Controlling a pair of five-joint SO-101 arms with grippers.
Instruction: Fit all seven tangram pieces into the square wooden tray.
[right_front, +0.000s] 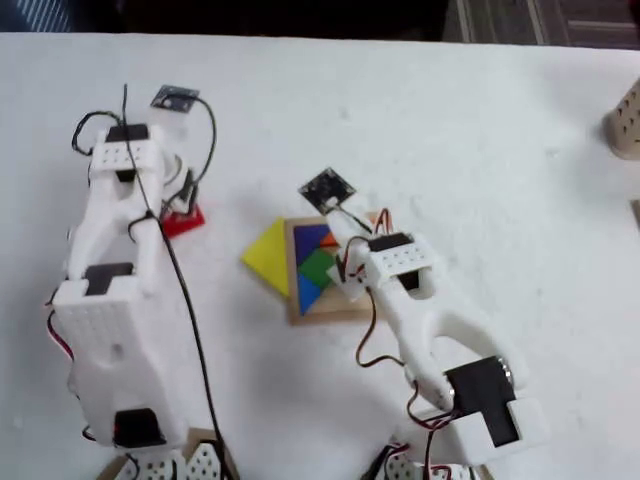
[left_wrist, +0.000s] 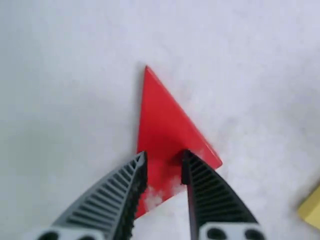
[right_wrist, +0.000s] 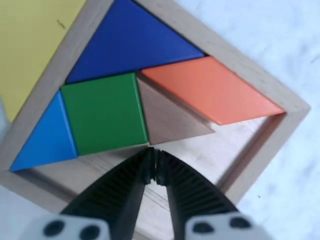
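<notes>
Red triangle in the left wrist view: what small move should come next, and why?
Probably close the left gripper on the red triangle: it stands open over the piece, which lies on the table outside the tray.

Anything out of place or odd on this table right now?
Two pieces lie outside the wooden tray. The yellow triangle sits just beside its rim, and the red triangle lies apart on the table, under the left hand. Nothing looks damaged or spilled.
</notes>
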